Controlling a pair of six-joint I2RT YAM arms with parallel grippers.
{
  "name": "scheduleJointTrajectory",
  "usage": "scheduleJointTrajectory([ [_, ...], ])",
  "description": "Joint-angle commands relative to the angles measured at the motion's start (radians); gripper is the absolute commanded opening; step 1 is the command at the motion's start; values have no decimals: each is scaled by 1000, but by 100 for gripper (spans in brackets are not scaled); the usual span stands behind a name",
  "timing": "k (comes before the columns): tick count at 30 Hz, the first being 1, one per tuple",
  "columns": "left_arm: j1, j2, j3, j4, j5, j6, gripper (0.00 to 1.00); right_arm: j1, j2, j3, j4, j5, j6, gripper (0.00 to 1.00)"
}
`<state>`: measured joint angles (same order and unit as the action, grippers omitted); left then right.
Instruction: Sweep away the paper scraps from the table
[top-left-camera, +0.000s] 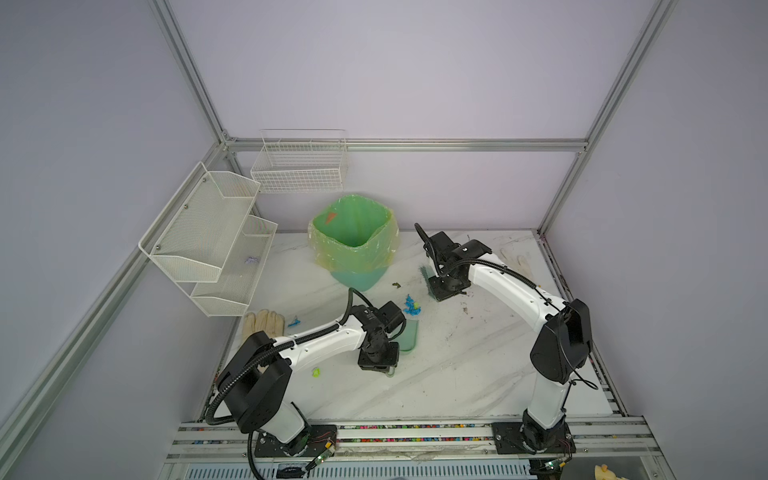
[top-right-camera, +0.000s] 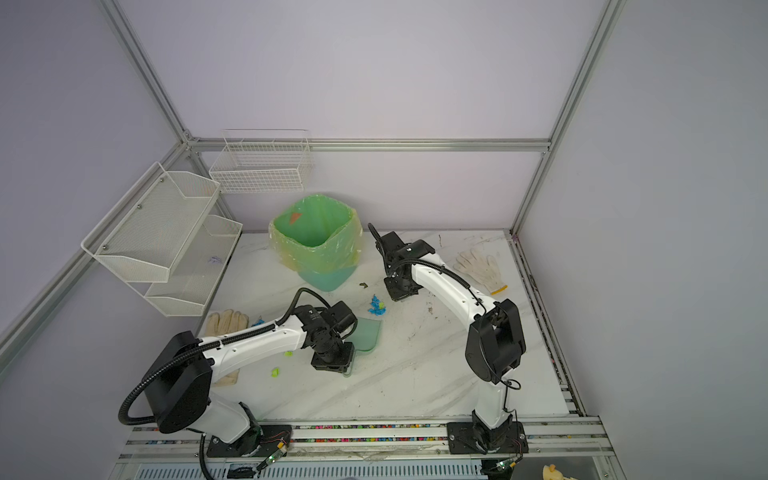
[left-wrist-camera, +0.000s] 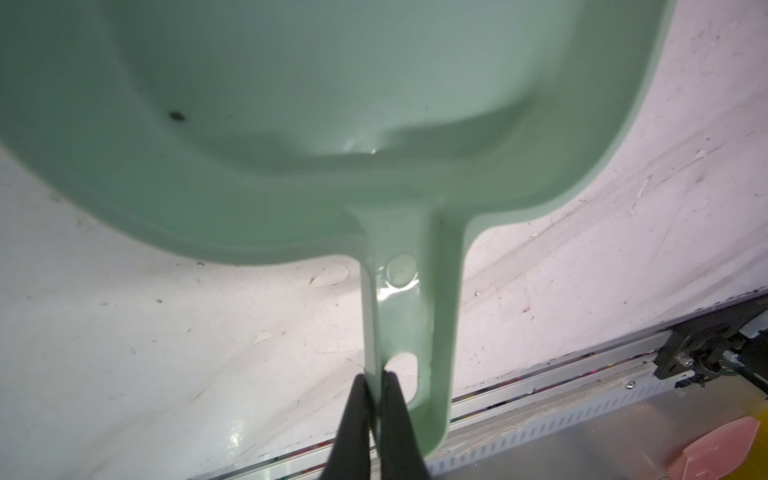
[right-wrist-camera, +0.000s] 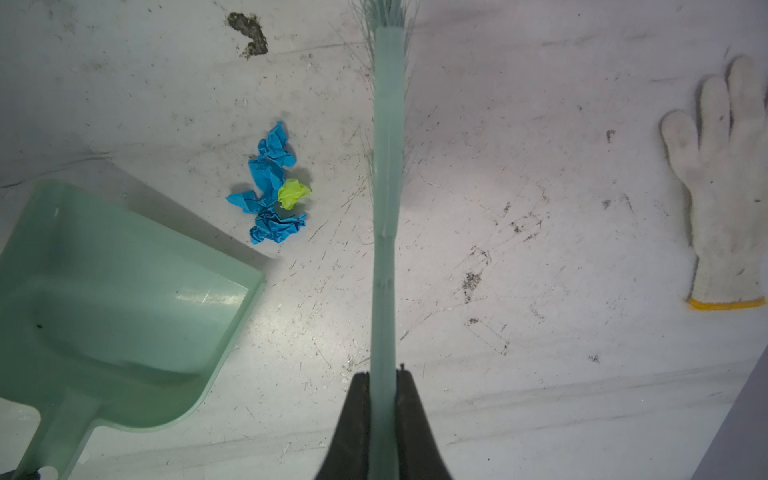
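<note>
A cluster of blue and yellow-green paper scraps (top-left-camera: 412, 306) (top-right-camera: 377, 306) (right-wrist-camera: 272, 187) lies on the white veined table (top-left-camera: 478, 365), just beyond the open edge of a mint-green dustpan (top-left-camera: 408, 336) (right-wrist-camera: 116, 299). My left gripper (left-wrist-camera: 375, 376) is shut on the dustpan's handle (left-wrist-camera: 409, 316). My right gripper (right-wrist-camera: 382, 374) is shut on the handle of a pale green brush (right-wrist-camera: 388, 124), whose bristles (top-left-camera: 424, 276) stand to the right of the cluster. A lone blue scrap (top-left-camera: 294, 322) and a yellow-green one (top-left-camera: 316, 372) lie on either side of the left arm.
A bin lined with a green bag (top-left-camera: 353, 241) stands at the back centre. A beige glove lies at the left (top-left-camera: 264, 322) and a white one at the back right (top-right-camera: 480, 270). White mesh racks (top-left-camera: 208, 237) and a wire basket (top-left-camera: 299, 166) hang on the left. A dark speck (right-wrist-camera: 249, 35) sits near the bin.
</note>
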<state>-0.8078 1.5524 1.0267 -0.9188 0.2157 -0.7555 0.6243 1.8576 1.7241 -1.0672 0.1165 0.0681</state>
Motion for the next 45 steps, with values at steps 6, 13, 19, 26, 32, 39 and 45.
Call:
scheduleJointTrajectory([
  [6,11,44,130,20,56,38,0,36,24,18,-16,4,-48,0],
  [13,36,73,148,29,98,63,0,82,38,17,-25,-8,-72,0],
  [19,59,107,148,37,149,79,0,116,37,-1,-36,38,-78,0],
  [26,90,117,144,39,166,87,0,139,20,-25,-30,19,-90,0],
  [32,114,129,167,27,166,106,0,175,-9,-51,-47,-21,-89,0],
  [39,129,156,198,5,165,131,0,202,-112,-98,-40,-200,-62,0],
  [45,149,160,208,-8,166,147,0,202,-223,-122,-7,-287,11,0],
])
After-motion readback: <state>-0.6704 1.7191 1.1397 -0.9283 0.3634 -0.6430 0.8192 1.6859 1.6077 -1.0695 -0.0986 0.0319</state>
